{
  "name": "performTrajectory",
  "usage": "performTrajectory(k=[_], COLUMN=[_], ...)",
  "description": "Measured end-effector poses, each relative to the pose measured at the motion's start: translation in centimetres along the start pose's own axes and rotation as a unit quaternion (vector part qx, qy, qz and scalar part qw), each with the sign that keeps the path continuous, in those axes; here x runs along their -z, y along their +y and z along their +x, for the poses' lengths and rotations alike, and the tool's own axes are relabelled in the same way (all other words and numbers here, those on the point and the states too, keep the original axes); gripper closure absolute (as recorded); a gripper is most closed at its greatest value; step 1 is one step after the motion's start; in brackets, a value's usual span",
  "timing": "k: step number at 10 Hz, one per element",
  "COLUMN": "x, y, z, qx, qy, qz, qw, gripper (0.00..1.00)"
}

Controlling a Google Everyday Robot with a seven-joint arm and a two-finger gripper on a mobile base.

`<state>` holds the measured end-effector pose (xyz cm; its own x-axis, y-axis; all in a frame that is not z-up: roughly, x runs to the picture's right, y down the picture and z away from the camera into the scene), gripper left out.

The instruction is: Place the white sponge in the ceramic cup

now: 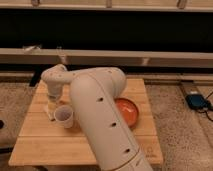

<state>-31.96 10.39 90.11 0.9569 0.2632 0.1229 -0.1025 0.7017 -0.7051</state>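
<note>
Warm, rather dim light from above falls brightest on the pale arm [102, 117] and the wooden bench [45, 142], leaves the tool [52, 105] at the bench's left side, just beside the ceramic cup [64, 116], in soft shade, and the wall [125, 30] behind nearly black.

High view from behind the arm [102, 117], facing the table [40, 145]; gripper [52, 106] over its left.

No legible text or markings anywhere
</note>
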Motion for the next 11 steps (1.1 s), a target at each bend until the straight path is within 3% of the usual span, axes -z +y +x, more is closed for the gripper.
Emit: performTrajectory(k=[6, 11], x=[-0.6, -1.7], y=[1.5, 2.9], z=[-1.6, -3.2], qx=[0.023, 0.046], qy=[0.002, 0.017], qz=[-0.021, -0.041], qw=[0.9995, 0.9979], gripper=[0.20, 0.20])
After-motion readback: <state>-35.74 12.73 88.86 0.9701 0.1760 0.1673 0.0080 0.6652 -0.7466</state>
